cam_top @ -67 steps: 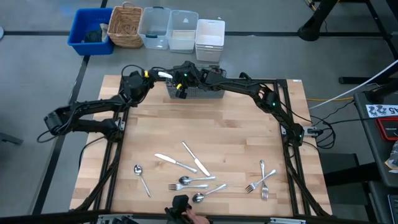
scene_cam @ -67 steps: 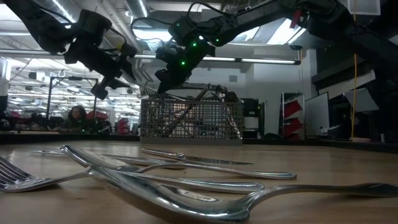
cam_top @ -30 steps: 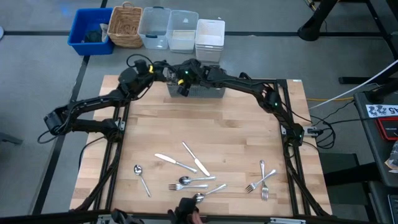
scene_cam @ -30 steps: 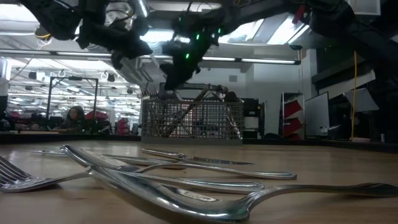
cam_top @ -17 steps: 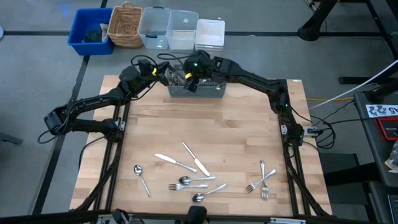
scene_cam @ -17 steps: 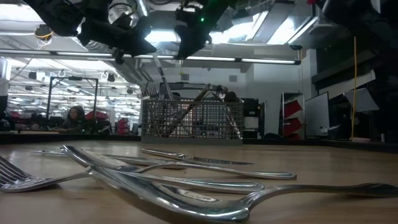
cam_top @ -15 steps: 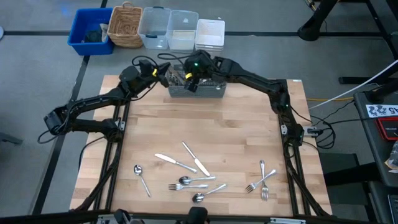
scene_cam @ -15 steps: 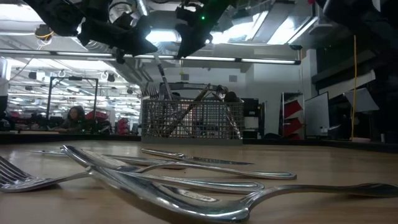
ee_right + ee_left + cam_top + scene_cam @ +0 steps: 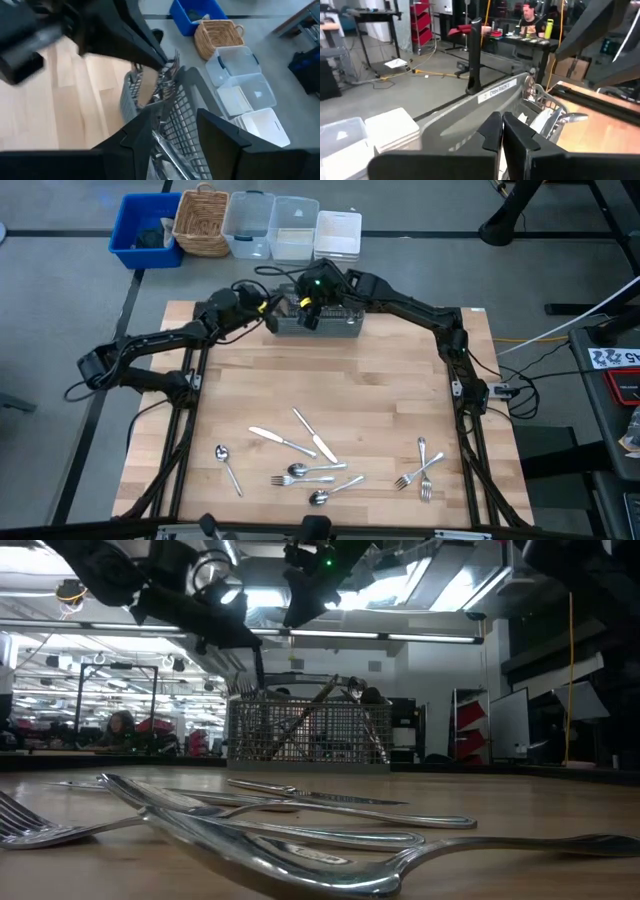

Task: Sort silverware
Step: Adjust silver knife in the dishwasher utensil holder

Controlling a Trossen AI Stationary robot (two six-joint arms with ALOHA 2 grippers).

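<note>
The grey wire-mesh basket (image 9: 338, 330) stands at the table's far edge with silverware (image 9: 170, 67) upright in it. My left gripper (image 9: 270, 304) reaches nearly level to the basket's left end, fingers shut (image 9: 501, 122), its tips at the upper ends of those pieces. My right gripper (image 9: 308, 312) hovers open above the basket's middle, and only the basket (image 9: 180, 112) and silverware in it show between its fingers. More silverware lies flat near the table's front: knives (image 9: 303, 438), spoons (image 9: 300, 471) and forks (image 9: 418, 472). My left gripper's shut fingertips (image 9: 161, 62) stand right at the top ends of the silverware in the basket's left end. Whether they touch or hold a piece, I cannot tell.
Beyond the table's far edge stand a blue bin (image 9: 145, 228), a wicker basket (image 9: 203, 220), clear tubs (image 9: 270, 225) and a white tub (image 9: 338, 235). Bare wood lies between the basket and the loose pieces in front. In the low view a person sits far behind the table.
My right gripper has risen out of the basket and now hangs above it, opened wider. My left gripper has moved toward the basket's left end and a little up, rolling about its own axis, fingers still shut.
</note>
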